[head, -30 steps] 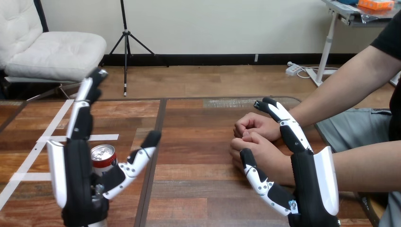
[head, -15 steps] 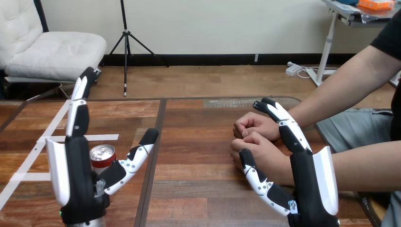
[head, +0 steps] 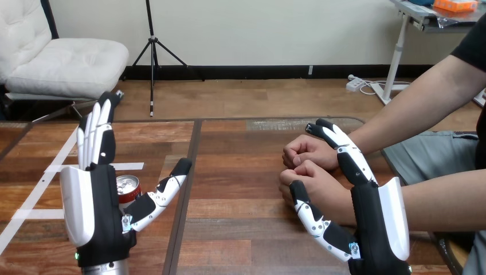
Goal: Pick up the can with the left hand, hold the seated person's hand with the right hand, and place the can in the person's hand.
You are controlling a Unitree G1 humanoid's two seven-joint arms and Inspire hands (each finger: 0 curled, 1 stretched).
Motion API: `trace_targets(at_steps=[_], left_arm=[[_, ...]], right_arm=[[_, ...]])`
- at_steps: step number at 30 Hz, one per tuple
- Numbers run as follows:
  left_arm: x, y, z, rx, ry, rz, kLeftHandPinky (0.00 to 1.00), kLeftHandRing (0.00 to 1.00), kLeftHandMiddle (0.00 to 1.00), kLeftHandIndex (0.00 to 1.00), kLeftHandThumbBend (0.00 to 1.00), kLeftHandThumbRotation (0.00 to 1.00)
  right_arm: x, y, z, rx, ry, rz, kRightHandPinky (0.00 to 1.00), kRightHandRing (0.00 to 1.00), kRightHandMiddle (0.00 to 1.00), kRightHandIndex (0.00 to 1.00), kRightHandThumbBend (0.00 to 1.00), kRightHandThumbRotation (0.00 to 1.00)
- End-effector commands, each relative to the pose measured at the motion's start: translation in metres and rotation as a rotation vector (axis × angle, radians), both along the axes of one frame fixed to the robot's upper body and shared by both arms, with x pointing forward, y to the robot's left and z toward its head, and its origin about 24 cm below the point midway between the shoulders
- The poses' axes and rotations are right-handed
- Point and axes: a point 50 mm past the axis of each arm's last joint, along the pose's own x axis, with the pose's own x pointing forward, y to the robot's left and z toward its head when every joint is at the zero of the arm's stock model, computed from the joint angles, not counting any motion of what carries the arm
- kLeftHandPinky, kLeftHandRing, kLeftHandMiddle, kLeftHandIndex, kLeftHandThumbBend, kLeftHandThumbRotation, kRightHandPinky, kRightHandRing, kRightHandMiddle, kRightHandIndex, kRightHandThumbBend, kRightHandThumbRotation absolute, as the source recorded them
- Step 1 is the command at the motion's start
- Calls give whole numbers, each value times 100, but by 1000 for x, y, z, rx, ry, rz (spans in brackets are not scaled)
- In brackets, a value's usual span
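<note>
A red can (head: 127, 190) with a silver top stands upright on the wooden table (head: 240, 172), partly hidden behind my left hand (head: 97, 212). That hand is open, fingers straight up and thumb spread to the right, just in front of the can and not gripping it. Both of the person's hands are fisted on the table: the nearer one (head: 312, 186) and the farther one (head: 306, 152). My right hand (head: 372, 223) is open. Its fingers lie straight over the farther wrist and its thumb is in front of the nearer fist. No curl round it shows.
White tape lines (head: 69, 167) cross the table's left part. A dark seam (head: 186, 189) runs down the table between the can and the person's hands. The person's forearms (head: 435, 200) come in from the right edge.
My left hand has turned and come down a little, its fingers drawn together and upright, its back now facing the camera. The can, my right hand and the person's hands have stayed put.
</note>
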Motion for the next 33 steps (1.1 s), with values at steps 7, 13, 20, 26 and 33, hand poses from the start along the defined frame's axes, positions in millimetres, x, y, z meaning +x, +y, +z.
trace_targets(at_steps=[7,13,20,26,33], left_arm=[[9,5,8,69,71,61,83,91,93,90,78,34],[11,10,6,128,180,61,81,92,95,92,76,35],[15,16,6,201,289,81,79,91,95,93,76,33],[16,19,7,234,340,89,77,89,93,91,77,30],[18,22,9,273,370,92,74,86,90,88,77,26]], right_arm=[[13,0,13,21,-60,2,89,91,89,83,34,21],[13,0,13,19,-60,4,89,91,89,82,34,21],[13,-1,13,18,-59,3,88,90,89,82,34,21],[13,-1,13,15,-58,0,88,91,89,82,34,21],[13,-2,13,19,-57,1,89,91,89,82,34,22]])
